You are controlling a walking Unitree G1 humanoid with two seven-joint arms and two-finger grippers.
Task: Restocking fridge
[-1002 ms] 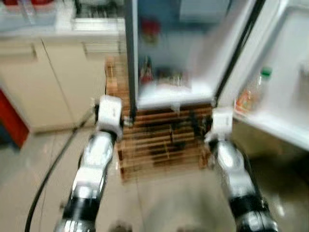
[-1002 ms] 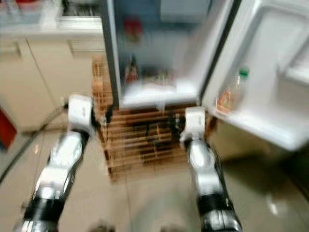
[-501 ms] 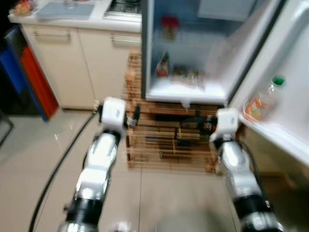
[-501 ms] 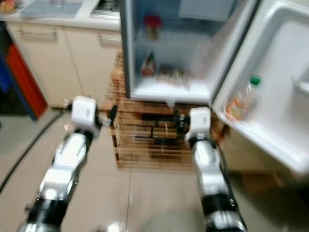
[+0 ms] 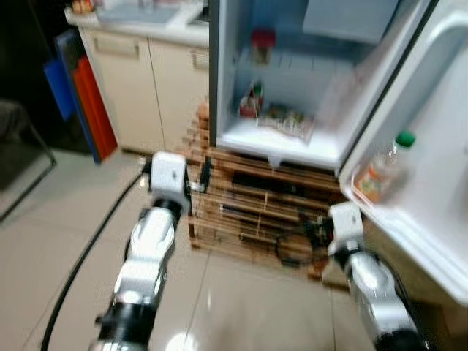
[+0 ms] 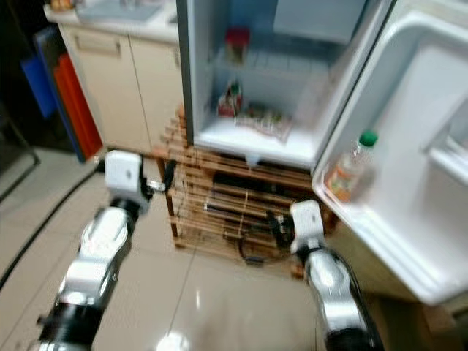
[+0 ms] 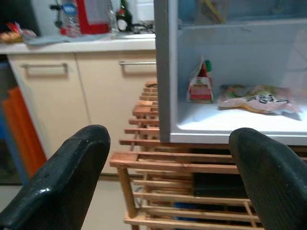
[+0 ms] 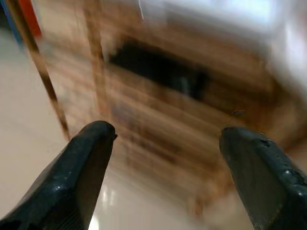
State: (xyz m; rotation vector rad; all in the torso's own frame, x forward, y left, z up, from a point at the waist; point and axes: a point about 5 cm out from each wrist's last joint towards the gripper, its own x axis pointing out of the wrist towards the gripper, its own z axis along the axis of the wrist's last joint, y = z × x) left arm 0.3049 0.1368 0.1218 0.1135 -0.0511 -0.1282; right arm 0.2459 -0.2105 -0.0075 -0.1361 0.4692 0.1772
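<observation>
We face the open fridge [image 5: 292, 88] on its wooden rack [image 5: 256, 212], a bottle [image 6: 349, 167] in the door shelf; left gripper [image 7: 168, 187] and right gripper [image 8: 172, 172] both spread, apparently empty; approach should stay square.

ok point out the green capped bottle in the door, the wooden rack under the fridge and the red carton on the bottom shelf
green capped bottle [image 6: 349, 170], right eye view, on its body below the cap
wooden rack [image 5: 252, 216], left eye view, on its front slats
red carton [image 7: 200, 88], left wrist view, on its front face
</observation>
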